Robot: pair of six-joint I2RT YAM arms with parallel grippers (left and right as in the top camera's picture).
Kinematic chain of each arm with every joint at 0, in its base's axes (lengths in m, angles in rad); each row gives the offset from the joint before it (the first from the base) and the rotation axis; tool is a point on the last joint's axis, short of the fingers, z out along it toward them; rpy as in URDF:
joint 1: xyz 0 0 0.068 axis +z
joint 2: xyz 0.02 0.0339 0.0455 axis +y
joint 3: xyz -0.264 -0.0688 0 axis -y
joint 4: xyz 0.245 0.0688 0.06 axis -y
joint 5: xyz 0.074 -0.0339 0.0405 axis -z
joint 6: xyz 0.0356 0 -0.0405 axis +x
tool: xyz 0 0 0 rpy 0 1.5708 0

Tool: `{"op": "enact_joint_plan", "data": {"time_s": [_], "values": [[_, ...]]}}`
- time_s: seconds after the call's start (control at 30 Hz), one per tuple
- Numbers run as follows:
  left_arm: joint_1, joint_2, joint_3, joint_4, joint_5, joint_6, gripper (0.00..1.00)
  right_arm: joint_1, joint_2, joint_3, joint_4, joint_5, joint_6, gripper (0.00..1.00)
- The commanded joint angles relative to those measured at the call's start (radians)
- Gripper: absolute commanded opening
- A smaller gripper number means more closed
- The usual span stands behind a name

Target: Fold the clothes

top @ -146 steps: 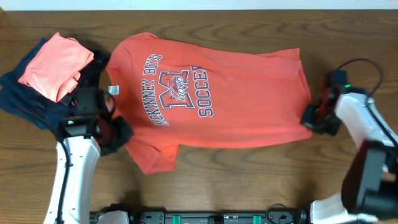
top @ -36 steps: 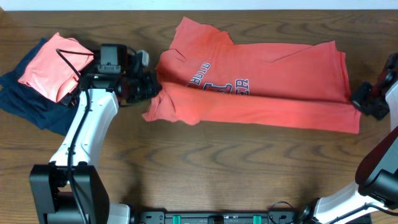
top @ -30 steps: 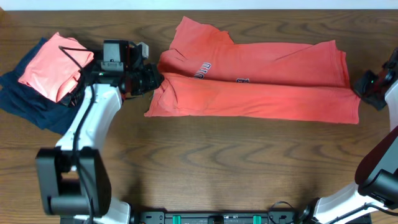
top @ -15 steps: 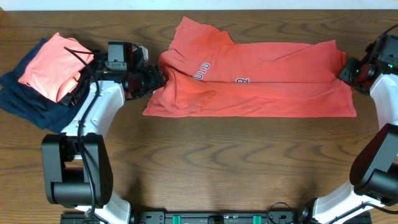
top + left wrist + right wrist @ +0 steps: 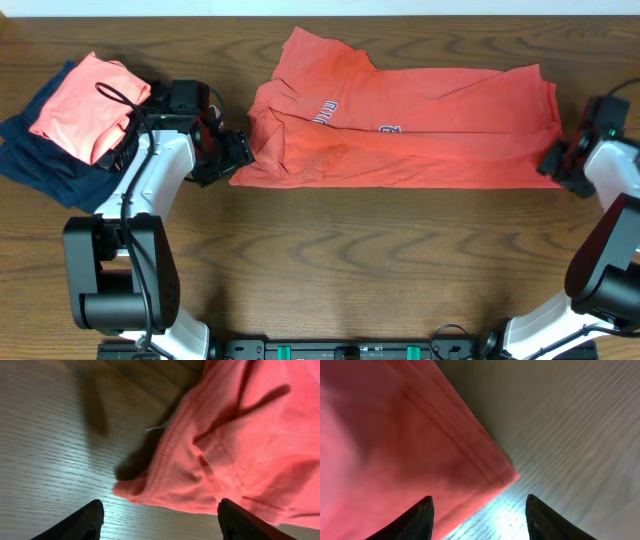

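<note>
Heathered red short-sleeved T-shirt (image 5: 430, 140) lies flat on the brown wooden table (image 5: 350, 270), toward the table's far edge and a little right of its middle. It is doubled lengthwise into one long band, with a sleeve poking out toward the table's far side and the sleeve end rumpled. White lettering shows in two short scraps along the fold line, cut off too much to read. From the left wrist a stitched hem curls over itself.

I count one red shirt, one lighter salmon-pink folded garment (image 5: 85, 100) and one navy blue garment (image 5: 35, 160) under it, both at the table's far left corner.

Left gripper (image 5: 161, 516) hangs over the table at the shirt's rumpled end, jaws spread wide and holding nothing. Right gripper (image 5: 480, 507) sits near the table's right edge over the shirt's layered corner, jaws likewise apart and empty.
</note>
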Motion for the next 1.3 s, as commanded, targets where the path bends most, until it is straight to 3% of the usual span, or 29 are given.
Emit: {"op": "enact_joint_plan", "data": {"time_s": [0.0,0.23,0.3,0.37,0.43,0.5,0.63,0.73,1.0,1.27], "values": [[-0.003,0.008,-0.024,0.0,-0.05,0.002,0.75,-0.014,-0.004,-0.068,0.051,0.017,0.002,0.57],[-0.012,0.042,-0.103,0.101,-0.046,0.002,0.77,-0.037,-0.004,-0.156,0.141,0.017,0.009,0.5],[-0.012,0.043,-0.135,0.158,-0.046,0.002,0.78,-0.04,-0.004,-0.167,0.147,0.017,0.01,0.41],[-0.014,0.043,-0.156,0.189,-0.046,0.002,0.78,-0.04,-0.004,-0.176,0.148,0.017,0.01,0.24],[-0.014,0.043,-0.165,0.199,-0.047,0.002,0.78,-0.04,-0.004,-0.181,0.146,0.017,0.009,0.18],[-0.014,0.043,-0.167,0.2,-0.049,0.003,0.62,-0.04,-0.004,-0.184,0.136,0.017,0.01,0.12],[-0.014,0.043,-0.167,0.198,-0.051,0.006,0.06,-0.044,-0.004,-0.185,0.117,0.018,0.015,0.01],[-0.014,0.043,-0.167,0.151,-0.051,0.008,0.06,-0.049,-0.004,-0.185,0.081,0.023,0.022,0.01],[0.029,0.04,-0.167,-0.171,-0.126,0.013,0.06,-0.086,-0.005,-0.185,-0.253,0.231,0.264,0.01],[0.046,-0.024,-0.167,-0.304,-0.125,0.017,0.06,-0.108,-0.009,-0.182,-0.377,0.204,0.263,0.01]]}}
